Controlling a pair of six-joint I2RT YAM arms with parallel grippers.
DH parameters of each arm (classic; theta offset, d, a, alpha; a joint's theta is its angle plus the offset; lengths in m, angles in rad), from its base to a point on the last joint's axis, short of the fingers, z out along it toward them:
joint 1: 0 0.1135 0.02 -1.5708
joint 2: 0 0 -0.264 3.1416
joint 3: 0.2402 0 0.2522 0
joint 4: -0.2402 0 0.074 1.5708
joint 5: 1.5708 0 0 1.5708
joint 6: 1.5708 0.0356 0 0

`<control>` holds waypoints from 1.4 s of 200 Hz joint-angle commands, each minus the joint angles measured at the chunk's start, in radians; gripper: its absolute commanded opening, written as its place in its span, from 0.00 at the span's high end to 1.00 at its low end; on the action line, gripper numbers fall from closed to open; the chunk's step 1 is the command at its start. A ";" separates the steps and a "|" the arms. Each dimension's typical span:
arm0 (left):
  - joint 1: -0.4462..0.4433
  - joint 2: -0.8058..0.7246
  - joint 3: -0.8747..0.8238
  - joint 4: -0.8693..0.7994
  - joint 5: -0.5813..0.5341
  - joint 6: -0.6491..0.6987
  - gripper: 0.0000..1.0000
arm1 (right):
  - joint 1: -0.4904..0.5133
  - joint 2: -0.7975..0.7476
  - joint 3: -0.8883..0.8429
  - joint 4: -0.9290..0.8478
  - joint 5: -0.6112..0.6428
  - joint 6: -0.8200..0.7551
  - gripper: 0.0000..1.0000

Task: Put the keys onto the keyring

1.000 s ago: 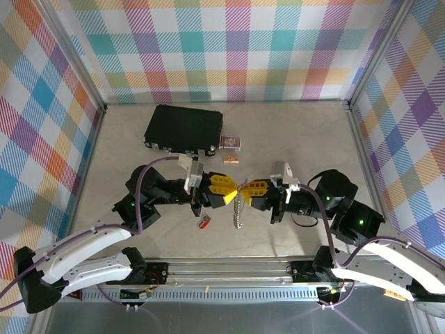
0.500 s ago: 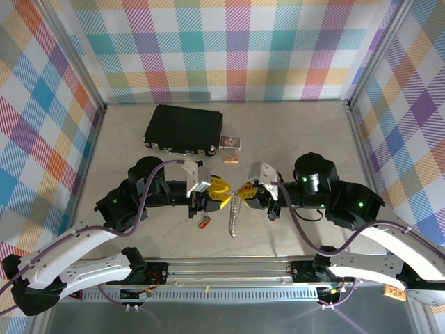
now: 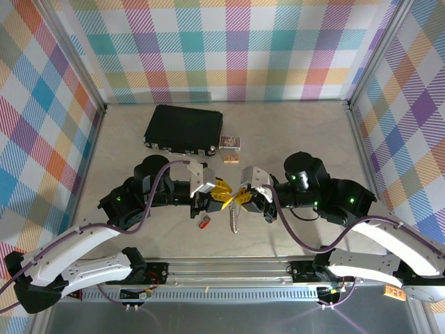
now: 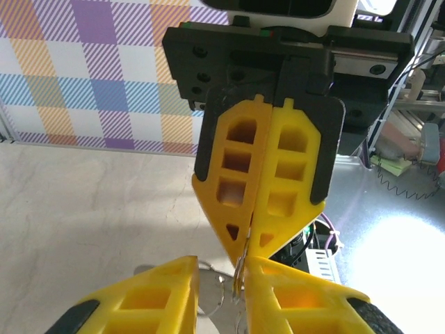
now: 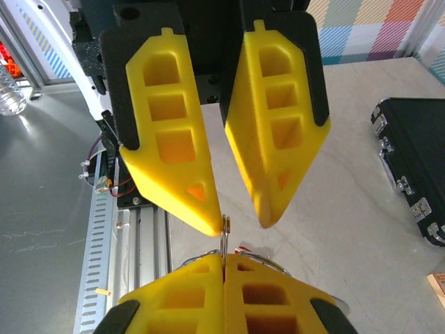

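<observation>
Keys (image 3: 235, 217) hang pinched in right claw (image 3: 241, 197), just beside left claw (image 3: 225, 197).

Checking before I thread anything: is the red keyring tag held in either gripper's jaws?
No: the keyring lies on the table beside the left gripper, apart from both pairs of jaws.

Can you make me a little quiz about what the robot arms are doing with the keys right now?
1. True or false: the left gripper's fingers are apart.
2. What is the shut right gripper pinching? A) the black case B) the keys C) the tan block
3. Fill in: the red tag is lying on the ____.

Key: 1 true; 2 B; 3 table.
</observation>
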 commanded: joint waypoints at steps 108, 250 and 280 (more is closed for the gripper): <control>-0.005 0.018 0.037 -0.035 0.013 0.037 0.91 | 0.007 0.016 0.053 0.014 -0.044 -0.028 1.00; -0.005 -0.071 -0.107 0.155 -0.070 -0.072 1.00 | 0.008 -0.072 0.003 0.011 0.095 0.107 0.19; -0.005 -0.124 -0.153 0.164 -0.106 -0.097 1.00 | 0.005 -0.099 -0.032 0.038 0.143 0.146 0.08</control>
